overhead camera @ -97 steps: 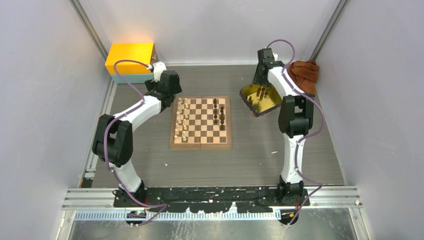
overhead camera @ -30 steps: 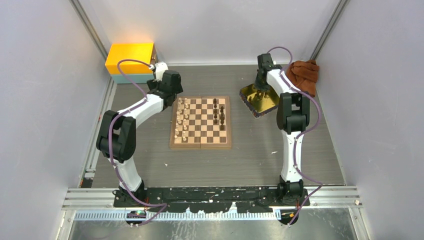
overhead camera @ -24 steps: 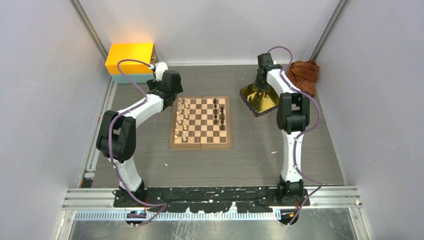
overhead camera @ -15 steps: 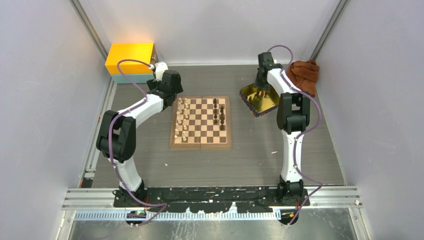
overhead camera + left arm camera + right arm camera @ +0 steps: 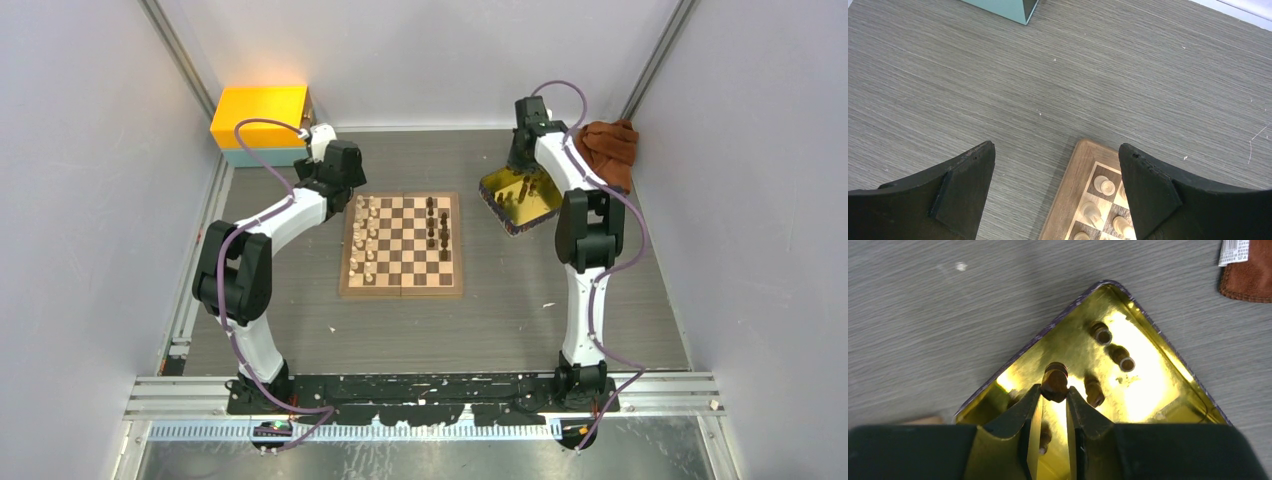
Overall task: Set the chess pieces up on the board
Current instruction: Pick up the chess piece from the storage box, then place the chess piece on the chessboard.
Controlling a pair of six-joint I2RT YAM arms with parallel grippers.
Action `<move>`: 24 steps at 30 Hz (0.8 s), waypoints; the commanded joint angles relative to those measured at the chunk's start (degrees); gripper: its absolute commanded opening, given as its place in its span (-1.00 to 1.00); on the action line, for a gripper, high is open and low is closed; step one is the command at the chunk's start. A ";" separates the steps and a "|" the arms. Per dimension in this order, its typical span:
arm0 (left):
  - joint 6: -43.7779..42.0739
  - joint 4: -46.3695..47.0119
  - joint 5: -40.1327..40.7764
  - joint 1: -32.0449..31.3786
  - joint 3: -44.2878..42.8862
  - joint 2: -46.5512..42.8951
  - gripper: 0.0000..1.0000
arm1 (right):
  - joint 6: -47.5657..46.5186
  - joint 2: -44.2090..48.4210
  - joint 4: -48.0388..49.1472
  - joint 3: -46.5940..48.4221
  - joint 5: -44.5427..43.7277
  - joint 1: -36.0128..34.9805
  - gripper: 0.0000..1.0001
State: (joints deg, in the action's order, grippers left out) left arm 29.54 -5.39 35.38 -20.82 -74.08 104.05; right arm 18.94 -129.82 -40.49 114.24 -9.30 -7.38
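The right end effector is clamped on a dark brown chess piece, its two fingers pressed against the piece's sides with its rounded top showing between the tips. It holds the piece over the yellow tray, near the tray's far corner; whether the piece touches the tray floor cannot be told. Three more dark chessmen lie loose in the tray just beside the held one, and another is partly hidden under the fingers. A brown cloth with a white label lies on the grey table beyond the tray's right side, apart from it. The left end effector hangs with its fingers spread wide apart and nothing between them, above the far left corner of the board. Pale cream chess pieces stand upright on the squares of that corner. In the top view the cream men fill the two left files of the board, and a cluster of dark men stands toward its right side. A yellow box on a teal base sits in the far left corner of the table.
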 commanded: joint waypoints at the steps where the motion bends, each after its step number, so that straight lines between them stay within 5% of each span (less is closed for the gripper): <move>1: 0.16 2.49 0.31 0.34 -1.79 -1.54 0.88 | -1.50 8.55 -1.83 3.41 1.31 -3.24 -0.98; 24: 0.91 2.60 -0.31 0.34 -0.44 -4.33 0.87 | -3.80 10.01 -9.35 3.87 2.35 -17.72 -0.99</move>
State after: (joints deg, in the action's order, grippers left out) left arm 29.85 -5.39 34.63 -20.82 -74.08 103.55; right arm 16.16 -123.98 -49.52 118.63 -6.87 -24.67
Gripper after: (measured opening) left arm 0.936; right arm 0.276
